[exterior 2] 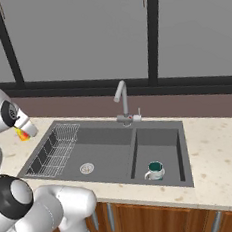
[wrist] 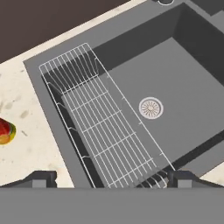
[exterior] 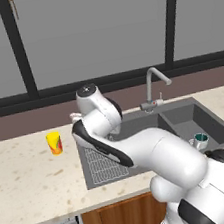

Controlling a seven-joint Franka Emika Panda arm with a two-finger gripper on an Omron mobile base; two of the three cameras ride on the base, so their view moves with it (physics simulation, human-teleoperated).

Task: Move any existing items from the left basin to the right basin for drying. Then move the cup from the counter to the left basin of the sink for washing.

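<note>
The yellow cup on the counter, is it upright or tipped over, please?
Upright: the cup stands on its base on the counter, beside the sink.

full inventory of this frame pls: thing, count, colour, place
cup: 1, yellow with red patch, upright on counter left of sink
mug: 1, white with teal inside, in right basin
wire rack: 1, white wire, at left end of left basin
left basin: 1, dark grey, holds rack and drain strainer
right basin: 1, dark grey, narrower
strainer: 1, silver, left basin floor
faucet: 1, silver, behind sink
counter: 1, beige speckled, around sink
arm: 1, white
fingers: 2, dark, open, empty, above rack
</note>
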